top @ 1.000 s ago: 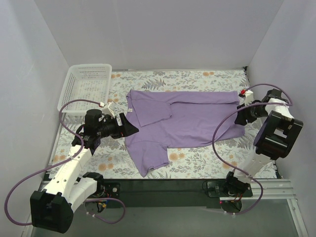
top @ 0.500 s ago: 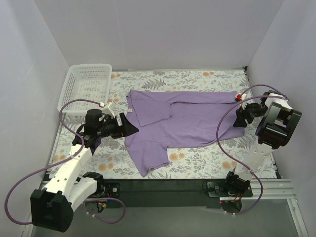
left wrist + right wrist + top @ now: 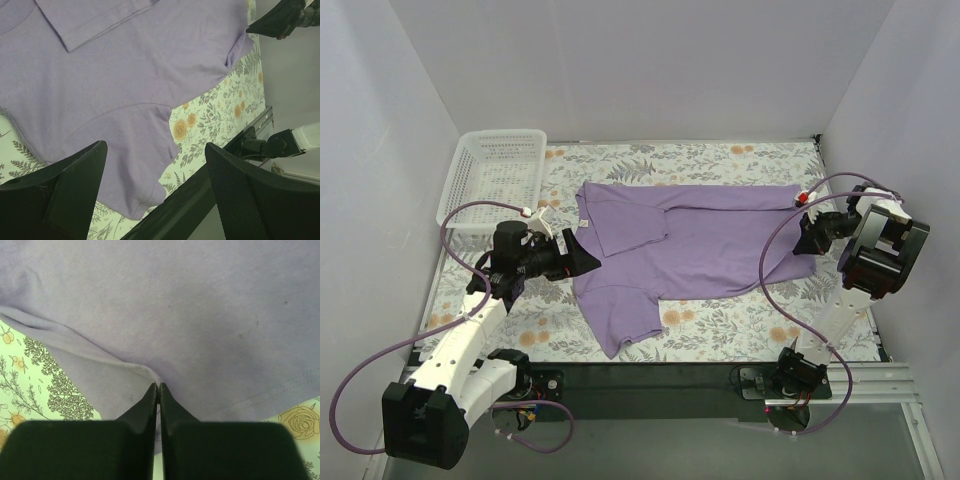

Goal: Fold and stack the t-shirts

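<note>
The lavender t-shirt [image 3: 710, 245] lies spread flat across the floral table cover, neck to the left, one sleeve folded over its chest. My right gripper [image 3: 803, 240] sits at the shirt's right hem. In the right wrist view the gripper [image 3: 158, 386] is shut, pinching a raised fold of the t-shirt [image 3: 210, 305] between its tips. My left gripper [image 3: 586, 256] hovers at the shirt's left edge beside the collar. In the left wrist view it [image 3: 155, 150] is open above the near sleeve of the t-shirt [image 3: 125, 75], holding nothing.
A white plastic basket [image 3: 495, 175] stands at the back left corner. The floral table cover [image 3: 740, 320] shows around the shirt. A black rail [image 3: 650, 380] runs along the near edge. White walls close in the left, back and right.
The right arm swung its wrist in towards the hem, and its jaws closed on the fabric. The left arm and the shirt stayed still.
</note>
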Tool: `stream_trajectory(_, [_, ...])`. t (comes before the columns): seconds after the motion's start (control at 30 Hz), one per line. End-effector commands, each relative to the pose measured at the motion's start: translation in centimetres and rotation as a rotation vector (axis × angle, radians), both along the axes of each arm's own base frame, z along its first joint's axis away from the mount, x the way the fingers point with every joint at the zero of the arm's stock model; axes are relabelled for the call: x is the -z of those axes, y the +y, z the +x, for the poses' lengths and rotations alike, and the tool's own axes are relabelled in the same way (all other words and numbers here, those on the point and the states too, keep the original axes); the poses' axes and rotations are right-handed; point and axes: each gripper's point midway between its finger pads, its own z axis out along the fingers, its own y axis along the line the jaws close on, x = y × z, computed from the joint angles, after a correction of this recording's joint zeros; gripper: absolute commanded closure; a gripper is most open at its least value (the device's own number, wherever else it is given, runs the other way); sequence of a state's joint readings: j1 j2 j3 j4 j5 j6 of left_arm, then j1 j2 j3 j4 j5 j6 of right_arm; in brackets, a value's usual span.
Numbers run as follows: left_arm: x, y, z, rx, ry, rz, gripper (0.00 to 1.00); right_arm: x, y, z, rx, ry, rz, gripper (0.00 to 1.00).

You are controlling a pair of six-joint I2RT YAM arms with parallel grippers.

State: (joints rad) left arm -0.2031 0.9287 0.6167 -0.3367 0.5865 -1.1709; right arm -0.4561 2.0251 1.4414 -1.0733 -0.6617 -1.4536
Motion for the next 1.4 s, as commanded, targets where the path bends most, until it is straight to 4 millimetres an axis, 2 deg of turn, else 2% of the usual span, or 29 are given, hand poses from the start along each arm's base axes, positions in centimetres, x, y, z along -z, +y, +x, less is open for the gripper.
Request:
stream_trajectory(0.0, [0.1, 0.0, -0.1, 0.011, -0.005, 0.006, 0.22, -1.5, 0.5, 0.6, -0.005, -0.026, 0.036, 0.99])
stream_trajectory(0.23, [-1.0, -1.4, -1.4, 0.063, 0.035, -0.099, 0.23, -2.9, 1.3, -0.1, 0.015, -0.048, 0.060, 0.99])
stream_trajectory(0.27, [-1.5, -2.0, -2.4, 0.077, 0.099, -0.166, 0.25, -3.1, 1.4, -0.2, 0.023, -0.046, 0.062, 0.99])
stream_trajectory(0.3, [-1.1, -2.2, -3.1, 0.076, 0.143, -0.193, 0.27, -3.1, 1.5, -0.4, 0.029, -0.038, 0.066, 0.99])
stream_trajectory(0.4, [-1.1, -3.0, -5.3, 0.062, 0.276, -0.225, 0.32, -3.0, 2.2, -1.3, 0.033, -0.032, 0.086, 0.99])
stream_trajectory(0.57, [0.8, -4.9, -10.3, 0.058, 0.441, -0.102, 0.33, -3.5, 2.6, -1.4, 0.068, -0.040, 0.100, 0.99])
stream_trajectory(0.67, [2.5, -4.8, -12.8, 0.040, 0.524, -0.035, 0.33, -3.6, 2.3, -1.1, 0.106, -0.047, 0.082, 0.99])
stream_trajectory(0.73, [3.9, -4.2, -13.8, -0.006, 0.572, 0.014, 0.34, -3.3, 2.3, -1.6, 0.117, -0.044, 0.064, 0.99])
stream_trajectory(0.97, [6.4, -2.8, -14.5, -0.143, 0.675, 0.121, 0.35, -2.3, 2.2, -2.0, 0.139, -0.055, 0.022, 0.99])
stream_trajectory(1.2, [8.9, -3.0, -15.1, -0.164, 0.750, 0.186, 0.36, -2.1, 2.8, -2.4, 0.131, -0.054, 0.056, 0.99])
stream_trajectory(1.37, [9.4, -3.2, -15.2, -0.181, 0.752, 0.205, 0.39, -1.4, 3.1, -2.9, 0.118, -0.045, 0.061, 0.99])
